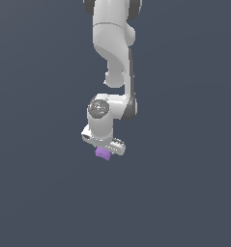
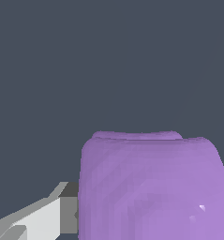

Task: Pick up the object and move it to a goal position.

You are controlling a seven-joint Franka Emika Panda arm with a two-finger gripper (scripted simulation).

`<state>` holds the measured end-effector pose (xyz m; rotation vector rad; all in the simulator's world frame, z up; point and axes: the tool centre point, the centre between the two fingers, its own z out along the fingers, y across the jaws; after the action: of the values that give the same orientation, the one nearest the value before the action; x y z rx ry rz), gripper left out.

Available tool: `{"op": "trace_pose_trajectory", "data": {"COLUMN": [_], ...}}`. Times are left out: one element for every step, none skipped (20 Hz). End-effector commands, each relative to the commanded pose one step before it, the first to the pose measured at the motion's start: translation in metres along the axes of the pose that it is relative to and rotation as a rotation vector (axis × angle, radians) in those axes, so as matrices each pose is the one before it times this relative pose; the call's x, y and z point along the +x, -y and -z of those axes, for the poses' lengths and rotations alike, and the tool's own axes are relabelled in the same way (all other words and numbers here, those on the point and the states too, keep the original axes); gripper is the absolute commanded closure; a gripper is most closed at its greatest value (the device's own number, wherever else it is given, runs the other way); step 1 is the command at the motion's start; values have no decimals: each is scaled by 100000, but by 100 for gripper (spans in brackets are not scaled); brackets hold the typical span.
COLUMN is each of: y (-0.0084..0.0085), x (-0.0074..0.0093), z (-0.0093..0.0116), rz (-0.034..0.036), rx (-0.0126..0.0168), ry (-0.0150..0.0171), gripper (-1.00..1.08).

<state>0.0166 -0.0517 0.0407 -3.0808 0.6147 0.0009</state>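
Note:
The purple cube [image 1: 103, 154] sits directly under the white hand of my gripper [image 1: 106, 149], near the middle of the exterior view. In the wrist view the cube [image 2: 151, 187] is very close and fills the space between the fingers. One grey-white finger [image 2: 38, 219] presses against its side, and a sliver of the other finger shows at the opposite edge. The gripper is shut on the cube. The fingertips are hidden by the cube and the hand in the exterior view. I cannot tell whether the cube is touching the surface.
A plain dark grey-blue surface [image 1: 184, 193] lies all around. The white arm [image 1: 114, 43] reaches in from the top of the exterior view. No goal marker shows.

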Motion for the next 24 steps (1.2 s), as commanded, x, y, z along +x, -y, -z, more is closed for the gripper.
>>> {"op": "trace_pose_trajectory", "data": {"y": [-14, 0, 0, 0, 0, 0, 0, 0, 0, 67, -40, -121, -202, -283, -365, -447, -530, -610, -683, -738, -771, -809, -796, -753], "x": [50, 0, 0, 0, 0, 0, 0, 0, 0, 13, 23, 69, 115, 161, 207, 253, 300, 346, 389, 426, 452, 480, 486, 470], "z": [-90, 0, 0, 0, 0, 0, 0, 0, 0, 76, 25, 76, 127, 178, 230, 282, 334, 385, 432, 468, 490, 464, 509, 483], "rz": [-52, 0, 0, 0, 0, 0, 0, 0, 0, 84, 0, 0, 0, 0, 0, 0, 0, 0, 0, 0, 0, -34, 0, 0], "rx": [10, 0, 0, 0, 0, 0, 0, 0, 0, 63, 0, 0, 0, 0, 0, 0, 0, 0, 0, 0, 0, -23, 0, 0], "ry": [-61, 0, 0, 0, 0, 0, 0, 0, 0, -89, 0, 0, 0, 0, 0, 0, 0, 0, 0, 0, 0, 55, 0, 0], "gripper": [108, 108, 108, 108, 108, 108, 108, 108, 108, 108, 108, 108, 108, 108, 108, 108, 108, 108, 108, 108, 108, 108, 108, 108]}}
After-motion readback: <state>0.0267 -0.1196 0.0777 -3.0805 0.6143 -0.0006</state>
